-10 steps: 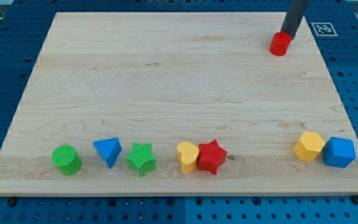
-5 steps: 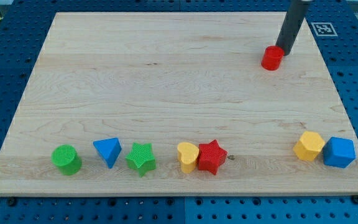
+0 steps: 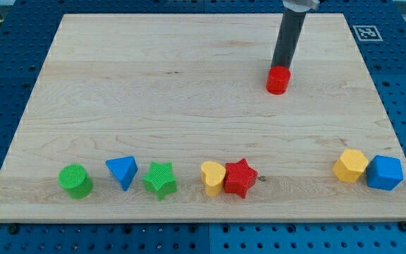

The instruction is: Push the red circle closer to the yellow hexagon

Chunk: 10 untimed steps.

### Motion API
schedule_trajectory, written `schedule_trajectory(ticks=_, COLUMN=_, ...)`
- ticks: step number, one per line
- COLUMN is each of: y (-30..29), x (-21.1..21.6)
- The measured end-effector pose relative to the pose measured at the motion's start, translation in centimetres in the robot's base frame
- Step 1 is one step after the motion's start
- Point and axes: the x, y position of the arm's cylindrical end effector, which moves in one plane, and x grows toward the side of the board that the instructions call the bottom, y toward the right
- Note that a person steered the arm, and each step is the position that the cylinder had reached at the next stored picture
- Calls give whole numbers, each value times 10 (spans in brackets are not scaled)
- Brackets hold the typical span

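Note:
The red circle (image 3: 278, 80) lies on the wooden board right of centre, in the upper half. My tip (image 3: 281, 67) touches its top edge, with the dark rod rising above it. The yellow hexagon (image 3: 350, 166) sits near the view's bottom right, far below and to the right of the red circle.
A blue cube (image 3: 385, 173) touches the yellow hexagon's right side. Along the view's bottom stand a green circle (image 3: 75, 180), a blue triangle (image 3: 122, 171), a green star (image 3: 161, 179), a yellow heart (image 3: 212, 178) and a red star (image 3: 240, 178). A marker tag (image 3: 366, 32) is at the top right corner.
My tip has pushed the red circle from the top right down and to the left, about 60 pixels left and 45 down. The other blocks have not moved.

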Motion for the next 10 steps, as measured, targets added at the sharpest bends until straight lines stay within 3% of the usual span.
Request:
schedule_trajectory(ticks=2, y=-3, x=46)
schedule_trajectory(ticks=5, y=-25, x=57)
schedule_trajectory(ticks=10, y=-56, x=111)
